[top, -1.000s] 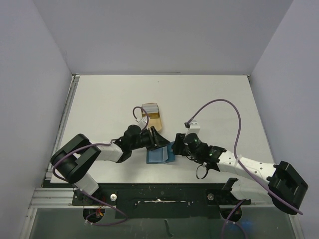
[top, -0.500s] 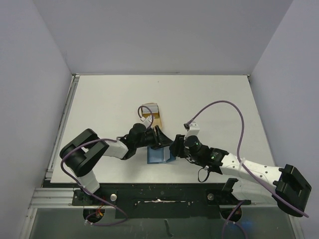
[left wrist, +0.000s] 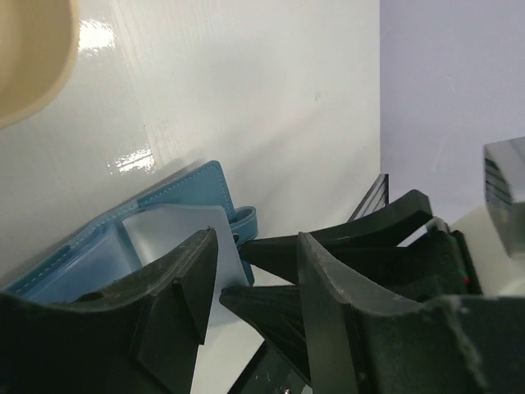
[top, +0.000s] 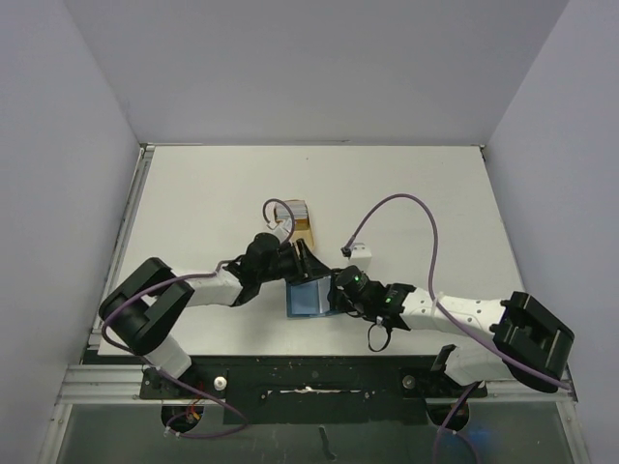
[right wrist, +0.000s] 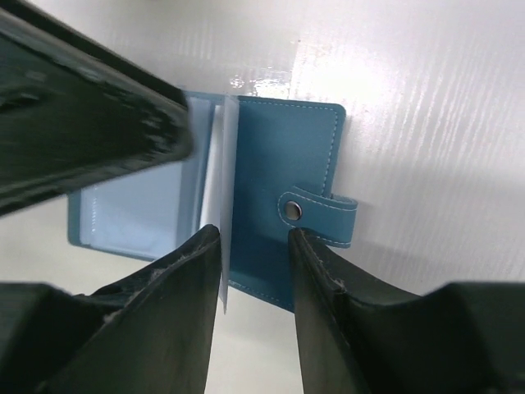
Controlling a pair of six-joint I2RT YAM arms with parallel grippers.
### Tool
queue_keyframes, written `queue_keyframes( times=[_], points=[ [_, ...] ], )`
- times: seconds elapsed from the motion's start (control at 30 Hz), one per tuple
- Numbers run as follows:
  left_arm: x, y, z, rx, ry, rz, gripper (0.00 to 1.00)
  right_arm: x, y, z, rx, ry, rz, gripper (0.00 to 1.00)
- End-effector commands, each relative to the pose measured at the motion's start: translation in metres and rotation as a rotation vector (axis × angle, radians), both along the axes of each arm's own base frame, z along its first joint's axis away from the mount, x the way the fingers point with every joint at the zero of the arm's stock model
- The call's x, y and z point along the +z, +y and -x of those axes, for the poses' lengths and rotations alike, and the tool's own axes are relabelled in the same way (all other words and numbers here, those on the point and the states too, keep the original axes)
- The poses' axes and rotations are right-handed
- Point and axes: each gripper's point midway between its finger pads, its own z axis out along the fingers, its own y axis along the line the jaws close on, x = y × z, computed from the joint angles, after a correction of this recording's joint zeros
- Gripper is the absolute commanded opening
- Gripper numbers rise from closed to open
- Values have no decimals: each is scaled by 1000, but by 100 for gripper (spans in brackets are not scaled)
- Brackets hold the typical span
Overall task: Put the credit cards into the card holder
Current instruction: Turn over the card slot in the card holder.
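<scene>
The right jaws stand apart, their two dark fingers (right wrist: 164, 328) straddling a thin pale leaf (right wrist: 223, 189) that rises on edge from the fold of the card holder (right wrist: 283, 156). The leaf lies against one finger and there is a gap to the other, so nothing is pinched. Whether it is a card or one of the holder's own sleeves I cannot tell.

The left jaws are also released, and nothing shows between their fingers (left wrist: 172, 304). One finger hangs over the lighter blue inner half of the holder, and the right arm's fingertips show just beyond it.

The card holder lies open and flat on the white counter (top: 416, 193), near the near edge and between the two sets of jaws. Its teal cover faces up on the right, with the snap tab (right wrist: 320, 212) sticking out past its edge.

Beyond the left jaws sits a tan tray (top: 303, 230), with the credit cards (top: 294, 207) stacked at its far end.
</scene>
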Motion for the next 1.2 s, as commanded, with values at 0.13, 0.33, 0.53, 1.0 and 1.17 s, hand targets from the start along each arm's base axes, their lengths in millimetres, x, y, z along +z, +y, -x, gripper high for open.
queue_keyframes(
  times=[0.13, 0.33, 0.53, 1.0, 1.17],
  points=[
    [25, 40, -18, 113, -77, -143, 46, 5, 0, -13, -72, -40, 9, 32],
    [15, 57, -5, 128, -52, -202, 47, 6, 2, -14, -73, -44, 7, 32],
    [2, 62, 2, 131, -18, -220, 49, 4, 4, -14, -66, -37, 6, 32],
    [-21, 62, 8, 132, 36, -244, 51, 4, 4, -12, -69, -39, 4, 32],
    [-29, 63, 9, 136, 48, -258, 51, 4, 4, -11, -67, -39, 5, 32]
  ],
)
